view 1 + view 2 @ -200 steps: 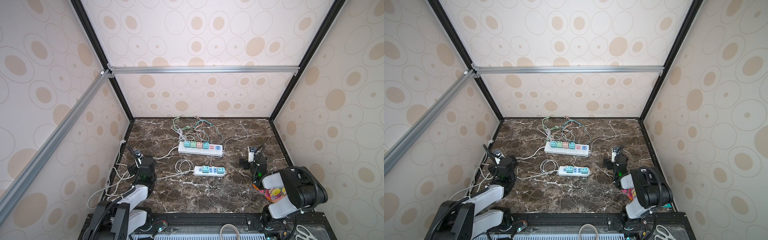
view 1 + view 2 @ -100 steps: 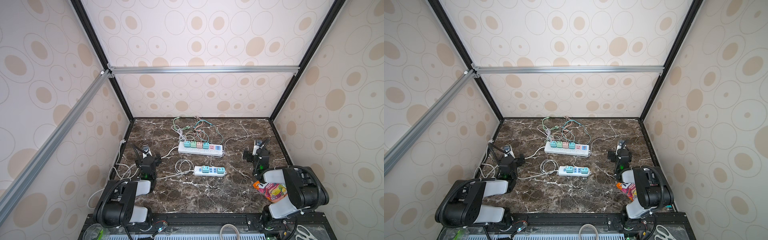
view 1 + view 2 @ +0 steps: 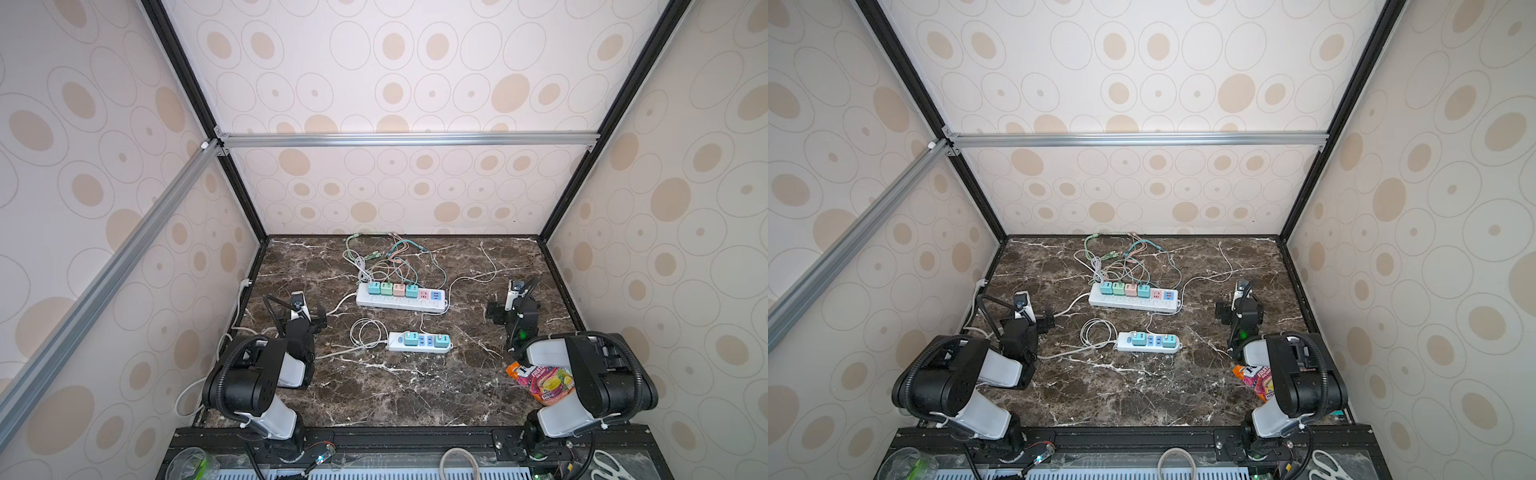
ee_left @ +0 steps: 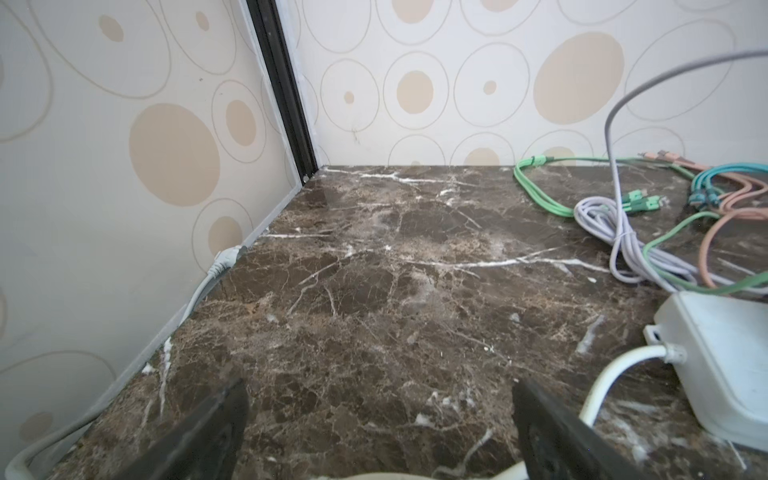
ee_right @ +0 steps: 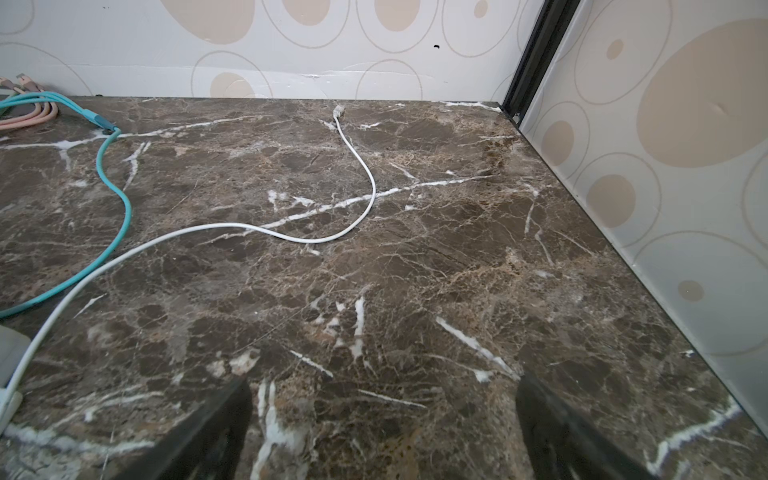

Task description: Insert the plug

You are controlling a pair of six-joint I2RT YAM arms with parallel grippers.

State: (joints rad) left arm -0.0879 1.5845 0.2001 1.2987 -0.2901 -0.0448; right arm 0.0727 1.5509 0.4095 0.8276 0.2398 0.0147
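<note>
Both arms have unfolded forward from the front edge. Four coloured plugs sit in the long power strip mid-worktop, two more in the short strip nearer the front; I cannot tell which is meant. The left gripper and right gripper hover over bare worktop, fingers spread and empty, so I judge the reach is only starting.

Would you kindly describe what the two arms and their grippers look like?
Both the left arm and right arm have bulky black joint housings, pale grey links and looping ribbed black cable hoses. A green light glows on the right one. The left gripper and right gripper have dark, flat, tapering fingers.
</note>
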